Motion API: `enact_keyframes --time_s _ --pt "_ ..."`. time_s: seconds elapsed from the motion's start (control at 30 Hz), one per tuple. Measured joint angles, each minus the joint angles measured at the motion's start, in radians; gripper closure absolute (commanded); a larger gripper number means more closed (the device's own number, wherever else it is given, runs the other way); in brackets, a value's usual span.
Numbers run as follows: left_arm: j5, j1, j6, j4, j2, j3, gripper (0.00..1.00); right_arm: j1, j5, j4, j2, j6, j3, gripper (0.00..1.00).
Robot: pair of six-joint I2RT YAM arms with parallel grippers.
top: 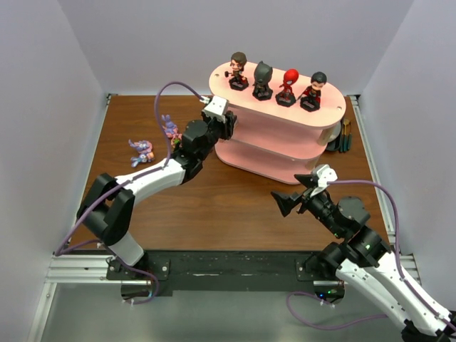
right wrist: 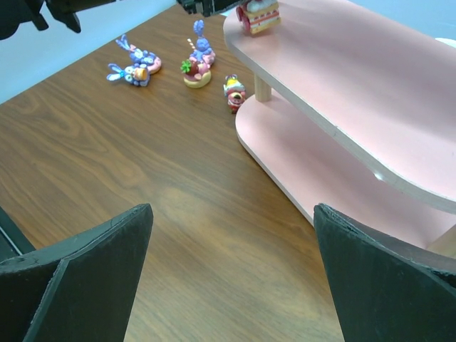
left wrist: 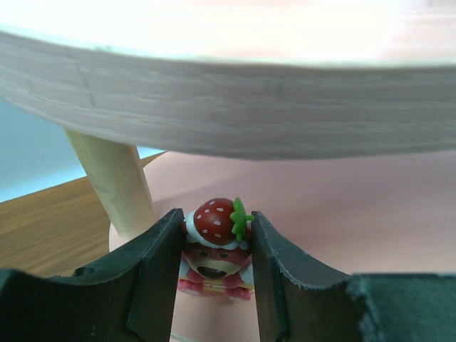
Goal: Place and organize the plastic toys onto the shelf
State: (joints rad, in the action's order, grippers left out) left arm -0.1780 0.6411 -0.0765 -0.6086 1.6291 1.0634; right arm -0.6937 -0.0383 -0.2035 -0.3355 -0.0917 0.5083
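The shelf [top: 288, 116] stands at the back right, with four big-headed figurines [top: 263, 80] in a row on its top board. My left gripper [top: 229, 122] reaches in at the shelf's left end. In the left wrist view it [left wrist: 216, 217] is shut on a small pink bear toy with a strawberry hat [left wrist: 212, 226], which rests on the pink middle board [left wrist: 356, 206] under the top board [left wrist: 249, 107]. The toy also shows in the right wrist view [right wrist: 258, 16]. My right gripper [top: 293, 191] is wide open and empty in front of the shelf, above bare table [right wrist: 231, 210].
Three purple-blue long-eared creatures lie on the table left of the shelf [right wrist: 199, 60] [right wrist: 144, 55] [right wrist: 127, 73]. A tiny red and yellow toy [right wrist: 234, 93] stands by the shelf's lower board [right wrist: 285, 142]. Dark pens [top: 344, 135] lie at the shelf's right end. A post [left wrist: 117, 185] stands left of the held toy.
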Motion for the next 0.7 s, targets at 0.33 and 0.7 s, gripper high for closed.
enact_keyframes --time_s 0.33,0.7 --pt "0.023 -0.016 -0.033 -0.032 0.041 0.014 0.86 0.000 -0.005 -0.014 0.000 0.000 0.000 0.02" --pt "0.036 -0.017 -0.063 -0.033 0.048 0.020 0.45 0.000 -0.006 -0.014 0.000 0.000 0.000 0.02"
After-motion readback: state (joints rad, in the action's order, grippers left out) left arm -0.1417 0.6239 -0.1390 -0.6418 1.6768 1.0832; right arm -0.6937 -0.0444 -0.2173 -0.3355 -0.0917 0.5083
